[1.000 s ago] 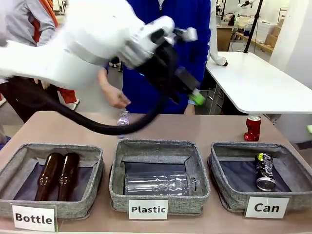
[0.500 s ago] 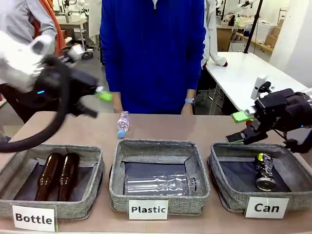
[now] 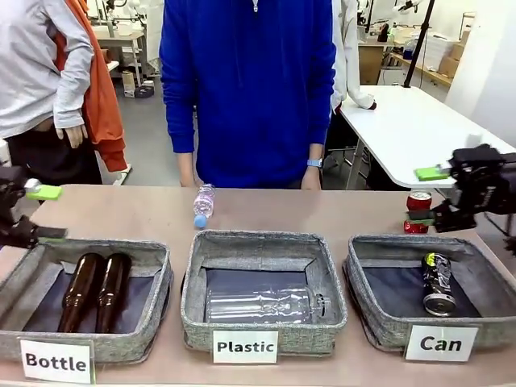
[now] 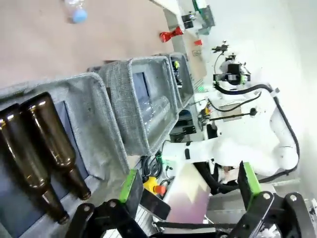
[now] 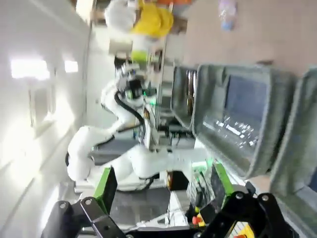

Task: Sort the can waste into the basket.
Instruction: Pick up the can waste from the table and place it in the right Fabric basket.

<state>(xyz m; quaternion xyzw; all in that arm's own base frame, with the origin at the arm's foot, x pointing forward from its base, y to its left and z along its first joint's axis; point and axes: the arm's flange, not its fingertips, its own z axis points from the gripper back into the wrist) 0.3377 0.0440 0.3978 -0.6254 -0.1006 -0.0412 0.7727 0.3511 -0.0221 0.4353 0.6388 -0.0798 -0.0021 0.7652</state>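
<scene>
A red can [image 3: 418, 200] stands on the table behind the far rim of the grey "Can" basket [image 3: 385, 321]. A black can [image 3: 438, 282] with yellow-green marks lies inside that basket. My right gripper [image 3: 426, 195] hovers open at the right edge of the front view, its lower finger crossing in front of the red can with nothing held. My left gripper [image 3: 44, 214] is open at the far left, above the "Bottle" basket [image 3: 153, 266]. In the left wrist view the open left gripper [image 4: 188, 183] is empty, and the red can [image 4: 171, 34] shows far off. The right gripper [image 5: 162, 183] is open and empty in its own view.
Two brown bottles [image 3: 97, 289] lie in the "Bottle" basket. A clear plastic bottle [image 3: 266, 305] lies in the "Plastic" basket [image 3: 246, 242]. Another small plastic bottle [image 3: 203, 203] lies on the table behind it. A person in blue [image 3: 250, 89] stands at the far side.
My left arm swung from the middle of the table back to the far left. My right gripper came in from the right, then shifted right and up beside the red can.
</scene>
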